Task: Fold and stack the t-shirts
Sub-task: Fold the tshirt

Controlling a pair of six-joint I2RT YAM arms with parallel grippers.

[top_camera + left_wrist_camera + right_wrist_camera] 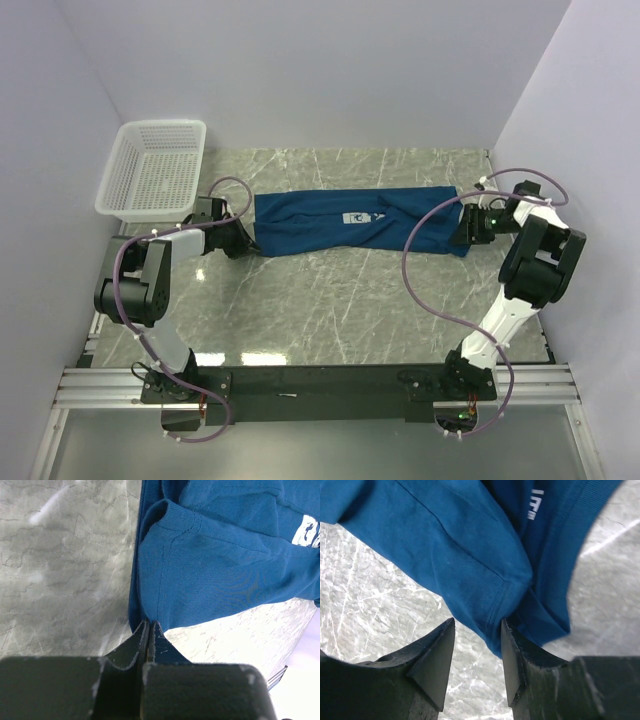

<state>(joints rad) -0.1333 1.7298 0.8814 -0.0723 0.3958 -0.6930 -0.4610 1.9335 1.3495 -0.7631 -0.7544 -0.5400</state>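
Our left hand (148, 624) is pressed together, pinching the edge of the blue t-shirt (210, 565) at its tips; our right hand (477, 630) stands spread astride the opposite corner, on the desk (365, 605).

A blue t-shirt (330, 225) lies in a long strip across the far part of the grey bench (330, 310). The left hand (243, 240) is at its left end. The right hand (462, 228) is at its right end. A white basket (155, 172) sits in the far left corner.
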